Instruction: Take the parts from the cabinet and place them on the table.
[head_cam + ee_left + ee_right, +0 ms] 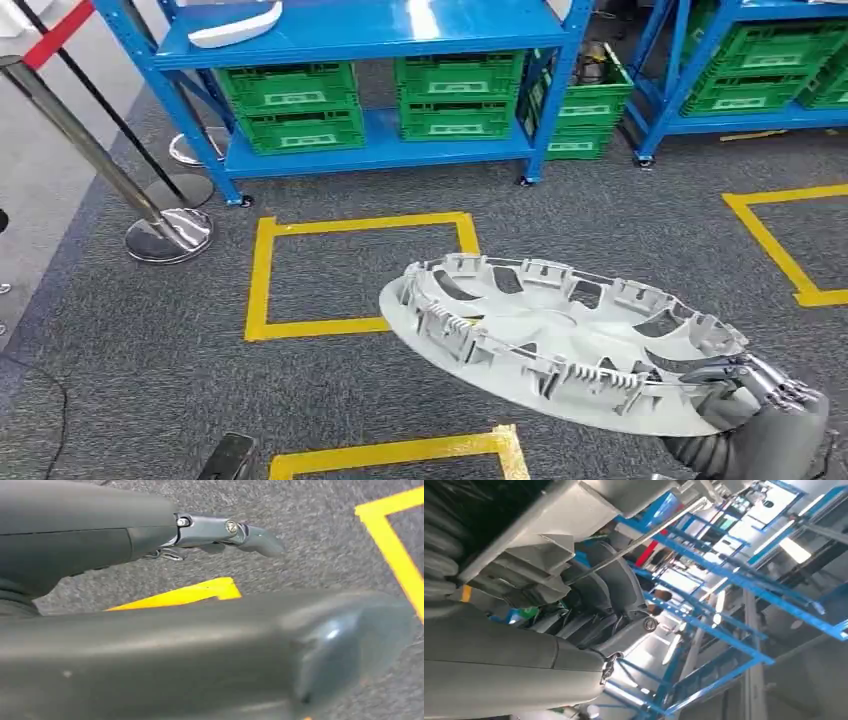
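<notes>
A grey plastic wheel cover point(555, 340), inner side up with its clips and wire ring showing, hangs tilted over the carpet. My right hand point(762, 425) grips its rim at the lower right. In the right wrist view the cover's ribbed underside point(549, 560) sits against that hand point(524, 665). My left hand point(210, 645) hangs above the carpet, fingers apart and holding nothing. A white part point(235, 27) lies on the upper shelf of the blue cabinet point(370, 45).
Green crates point(295, 105) fill the cabinet's lower shelf, and a second blue rack point(760, 70) stands to the right. Yellow tape squares point(355, 275) mark the grey carpet. A chrome barrier post point(165, 232) stands at the left.
</notes>
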Controlling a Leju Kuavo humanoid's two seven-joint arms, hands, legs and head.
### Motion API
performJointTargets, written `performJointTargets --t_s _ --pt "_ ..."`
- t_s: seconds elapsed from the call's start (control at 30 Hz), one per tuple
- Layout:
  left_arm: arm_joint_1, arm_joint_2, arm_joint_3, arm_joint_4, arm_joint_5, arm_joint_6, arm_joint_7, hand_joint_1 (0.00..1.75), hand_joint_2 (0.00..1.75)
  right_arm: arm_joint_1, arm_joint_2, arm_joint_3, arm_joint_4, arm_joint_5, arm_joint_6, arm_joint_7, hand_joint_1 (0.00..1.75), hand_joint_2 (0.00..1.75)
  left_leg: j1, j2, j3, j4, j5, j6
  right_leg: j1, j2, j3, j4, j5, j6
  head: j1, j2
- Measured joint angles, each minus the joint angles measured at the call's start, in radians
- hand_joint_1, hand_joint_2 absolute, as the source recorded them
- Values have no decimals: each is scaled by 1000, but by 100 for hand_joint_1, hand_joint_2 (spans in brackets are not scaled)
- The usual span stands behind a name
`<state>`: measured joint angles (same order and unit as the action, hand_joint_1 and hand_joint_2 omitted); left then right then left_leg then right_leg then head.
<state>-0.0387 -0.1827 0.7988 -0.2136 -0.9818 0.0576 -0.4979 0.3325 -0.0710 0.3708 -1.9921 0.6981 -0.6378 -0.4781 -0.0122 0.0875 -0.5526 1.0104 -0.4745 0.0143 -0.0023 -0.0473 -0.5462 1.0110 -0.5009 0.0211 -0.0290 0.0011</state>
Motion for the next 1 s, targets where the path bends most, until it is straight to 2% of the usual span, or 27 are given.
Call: performJointTargets --t_s 0.03,0.07,0.1,0.13,0.17,0.2,0.23,0.27,0.3,0.33,0.37,0.4,0.43,0.5,0.53,0.57,0.6,0.67,0.7,0.73,0.77,0.8,0.83,0.87,0.9,0.93,1.0 --pt "-1 0 0 0 -8 0 5 0 0 -4 0 3 2 10 -2 8 175 175 0 3 0 2 -4 -5 -3 9 0 -3 5 -8 1 0" --pt "-2 0 0 0 -15 0 8 0 0 -5 0 6 3 15 -5 12 175 175 5 -24 -7 20 -26 -13 -8 14 -1 -5 8 -13 -2 0" --pt "-2 0 0 0 -17 0 11 0 0 -9 0 8 5 19 -7 15 175 175 7 -49 -27 72 -64 -20 -8 24 -3 -5 11 -17 -5 0" --pt "-1 0 0 0 -19 -1 15 0 0 -15 1 10 7 22 -9 17 175 175 10 -62 -59 148 -104 -24 -8 32 -5 -4 13 -21 -7 0" --pt "1 0 0 0 -20 -2 17 0 0 -20 1 12 8 25 -11 20 175 175 11 -69 -99 240 -142 -26 -7 44 -8 -4 15 -24 -8 0" --pt "3 1 0 0 -24 -3 24 0 0 -22 1 13 8 31 -11 27 175 175 11 -72 -123 294 -155 -26 -7 55 -10 -3 16 -25 -7 0" --pt "4 1 0 0 -26 -4 30 0 0 -23 1 13 8 35 -12 33 175 175 11 -73 -126 301 -142 -24 -6 66 -10 -3 17 -24 -8 0" --pt "5 1 0 0 -28 -5 34 0 0 -23 1 13 8 40 -12 36 175 175 11 -74 -111 269 -111 -20 -6 78 -10 -2 17 -24 -7 0" --pt "4 1 0 0 -32 -5 34 0 0 -23 1 13 8 44 -12 37 175 175 10 -80 -79 198 -65 -15 -5 89 -9 -1 17 -24 -8 0" --pt "4 1 0 0 -33 -5 34 0 0 -24 2 14 7 46 -12 37 175 175 10 -94 -41 113 -19 -8 -5 100 -8 -1 18 -23 -8 0" --pt "4 2 0 0 -33 -5 34 0 0 -24 2 14 7 47 -12 37 175 175 10 -128 -9 37 8 2 -6 111 -8 -1 18 -22 -7 0" --pt "5 5 0 0 -34 -5 35 0 0 -27 2 14 6 48 -14 37 175 175 13 -153 0 19 0 6 0 119 -15 5 19 -15 -5 0" --pt "3 4 0 0 -34 -5 36 0 0 -28 2 14 5 49 -16 38 175 175 11 -148 6 2 -9 4 -7 131 -24 5 24 -8 -9 0" --pt "2 4 -1 0 -36 -5 35 0 0 -25 2 15 1 50 -23 44 175 175 7 -135 1 2 -8 6 -13 144 -32 0 32 4 -11 0" --pt "2 2 -1 0 -37 -5 33 0 0 -23 2 15 -3 55 -24 48 175 175 14 -125 2 -9 -1 11 -9 149 -35 -1 33 11 -9 0" --pt "-1 3 -1 0 -42 -5 32 0 0 -19 2 15 -4 58 -24 49 175 175 17 -110 6 -18 5 14 -9 110 -48 17 16 13 -10 0" --pt "-1 3 -1 0 -43 -5 32 0 0 -22 2 16 -5 61 -25 51 175 175 17 -103 4 -20 7 18 -7 74 -71 64 -21 19 -1 0" --pt "2 2 -1 0 -45 -7 31 0 0 -24 2 21 -5 68 -26 51 175 175 15 -81 2 -19 6 19 -10 57 -138 213 -95 26 0 0" --pt "3 2 -2 0 -48 -9 31 0 0 -23 2 22 -5 69 -26 53 175 175 15 -68 1 -19 6 19 -11 55 -164 270 -114 29 0 0" --pt "3 2 -2 0 -48 -10 31 0 0 -20 2 23 -5 74 -26 58 175 175 15 -56 0 -19 6 19 -11 54 -174 295 -112 31 1 0" --pt "2 2 -2 0 -48 -10 31 0 0 -19 2 23 -5 78 -26 61 175 175 16 -44 1 -19 6 19 -11 51 -158 270 -88 33 0 0" --pt "1 1 -2 0 -49 -10 31 0 0 -18 2 23 -5 81 -27 62 175 175 16 -33 1 -18 6 18 -12 43 -120 202 -48 34 1 0" --pt "-1 -1 -2 0 -51 -9 31 0 0 -18 2 24 -5 82 -27 63 175 175 16 -23 2 -17 5 16 -12 29 -67 106 -4 33 0 0" --pt "-2 -1 -2 0 -51 -10 31 0 0 -18 2 24 -6 82 -27 63 175 175 16 -16 4 -16 3 13 -12 5 -26 34 21 33 1 0" --pt "-3 -1 -2 0 -51 -9 31 0 0 -18 2 24 -6 83 -27 63 175 175 11 -7 3 -14 2 7 -1 -39 -12 -1 -5 24 0 0" --pt "-3 -2 -2 0 -52 -9 30 0 0 -17 2 25 -9 84 -30 64 175 175 6 -2 1 -7 -2 0 -4 -26 -3 -6 8 14 0 0" --pt "-2 -2 -2 0 -54 -8 30 0 0 -16 3 30 -12 85 -32 65 175 175 7 15 4 -8 0 -8 -1 -5 -12 1 8 4 -2 0"
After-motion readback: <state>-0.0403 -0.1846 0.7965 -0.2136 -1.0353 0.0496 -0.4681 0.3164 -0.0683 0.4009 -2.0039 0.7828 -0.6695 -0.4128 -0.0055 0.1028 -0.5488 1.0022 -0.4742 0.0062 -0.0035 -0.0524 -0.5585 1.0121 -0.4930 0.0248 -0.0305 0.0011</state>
